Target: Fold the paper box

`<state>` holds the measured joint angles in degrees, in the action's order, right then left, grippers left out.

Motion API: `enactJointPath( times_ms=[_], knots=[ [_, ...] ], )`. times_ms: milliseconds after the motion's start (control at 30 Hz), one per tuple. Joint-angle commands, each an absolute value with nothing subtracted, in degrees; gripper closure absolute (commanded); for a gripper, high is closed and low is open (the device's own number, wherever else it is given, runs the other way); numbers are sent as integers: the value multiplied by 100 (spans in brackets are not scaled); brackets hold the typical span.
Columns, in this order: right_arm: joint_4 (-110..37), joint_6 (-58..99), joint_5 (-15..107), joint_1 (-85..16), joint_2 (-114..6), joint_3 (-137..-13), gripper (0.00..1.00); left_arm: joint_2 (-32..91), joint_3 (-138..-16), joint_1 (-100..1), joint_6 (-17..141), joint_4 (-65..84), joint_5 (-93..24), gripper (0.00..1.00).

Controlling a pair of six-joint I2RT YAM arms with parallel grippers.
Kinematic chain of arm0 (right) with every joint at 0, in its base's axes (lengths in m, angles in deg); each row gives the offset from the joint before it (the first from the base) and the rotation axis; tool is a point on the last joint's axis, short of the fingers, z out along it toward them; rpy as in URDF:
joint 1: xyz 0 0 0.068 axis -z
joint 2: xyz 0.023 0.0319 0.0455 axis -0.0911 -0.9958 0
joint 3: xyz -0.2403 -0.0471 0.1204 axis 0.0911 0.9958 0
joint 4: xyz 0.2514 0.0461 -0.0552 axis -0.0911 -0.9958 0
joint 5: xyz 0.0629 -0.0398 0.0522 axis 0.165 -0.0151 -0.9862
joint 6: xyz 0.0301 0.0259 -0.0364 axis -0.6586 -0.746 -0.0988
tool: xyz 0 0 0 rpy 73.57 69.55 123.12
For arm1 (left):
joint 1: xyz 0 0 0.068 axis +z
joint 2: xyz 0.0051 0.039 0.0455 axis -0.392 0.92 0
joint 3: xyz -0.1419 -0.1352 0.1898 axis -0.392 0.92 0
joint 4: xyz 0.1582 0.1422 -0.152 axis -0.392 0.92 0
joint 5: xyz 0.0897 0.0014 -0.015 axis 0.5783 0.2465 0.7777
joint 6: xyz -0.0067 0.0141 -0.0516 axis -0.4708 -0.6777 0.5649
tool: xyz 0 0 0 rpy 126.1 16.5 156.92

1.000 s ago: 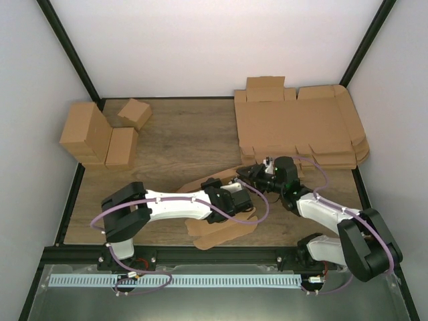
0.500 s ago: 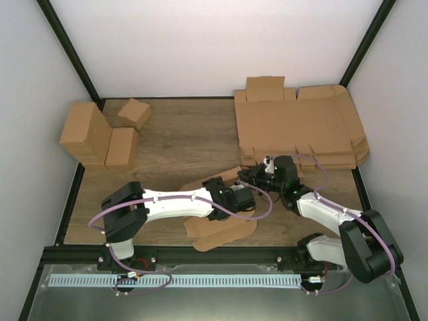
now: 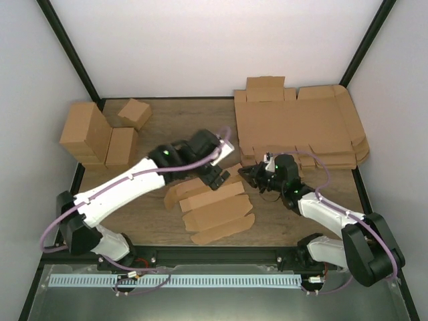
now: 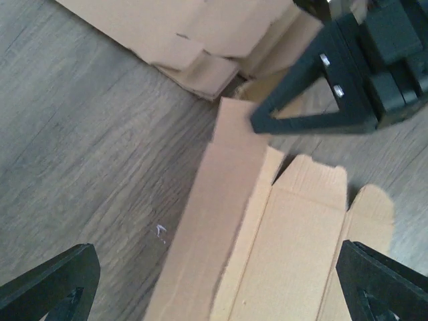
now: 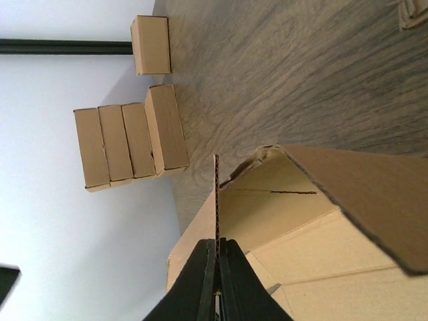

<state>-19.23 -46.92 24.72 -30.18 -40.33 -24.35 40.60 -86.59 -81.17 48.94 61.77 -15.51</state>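
The paper box (image 3: 212, 206) lies partly folded at the front middle of the table, a brown die-cut piece with long panels and flaps. My left gripper (image 3: 217, 176) hovers over its far edge, open; in the left wrist view its fingertips (image 4: 50, 286) stand wide apart above the cardboard (image 4: 267, 254), holding nothing. My right gripper (image 3: 249, 174) is at the box's right end. In the right wrist view it (image 5: 217, 257) is shut on the thin edge of an upright flap (image 5: 216, 194), with the box's inside (image 5: 314, 221) beyond. The right gripper's finger (image 4: 314, 107) also shows in the left wrist view.
A thick pile of flat cardboard sheets (image 3: 297, 127) fills the back right, close behind the right gripper. Folded brown boxes (image 3: 93, 137) stand at the back left, with one smaller box (image 3: 134, 113) beside them; they show too in the right wrist view (image 5: 127, 144).
My left gripper has opened, let go of the box, and risen and swung back over its far edge. The right gripper has shut on the flap at the box's right end.
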Motion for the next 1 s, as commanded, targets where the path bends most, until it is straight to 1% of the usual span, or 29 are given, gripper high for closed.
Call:
enactJointPath(
  times_ms=[0,167,267,367,500,767,967],
  knots=[
    [-1917,-4185,2377,-3067,-3861,-2522,99,3980,-8703,-7184,4670,6274,-3942,0],
    [-2014,-3772,2300,-3077,-3670,-2476,98,4473,-8604,-6158,4372,6328,-5474,0],
    [-2124,-3575,2261,-3071,-3625,-2477,98,4719,-8555,-6011,4127,6294,-5956,0],
    [-2050,-3506,2207,-3066,-3631,-2405,98,4965,-8496,-6006,4002,6277,-6006,0],
    [-1942,-3469,2151,-3072,-3664,-2356,98,5270,-8487,-6008,3830,6425,-6004,9],
    [-1878,-3477,2124,-3069,-3833,-2313,97,5326,-8055,-6100,3863,6233,-5500,15],
    [-1754,-3495,2139,-3070,-3984,-2283,97,5255,-7826,-6193,3953,6045,-5380,19]
  ],
)
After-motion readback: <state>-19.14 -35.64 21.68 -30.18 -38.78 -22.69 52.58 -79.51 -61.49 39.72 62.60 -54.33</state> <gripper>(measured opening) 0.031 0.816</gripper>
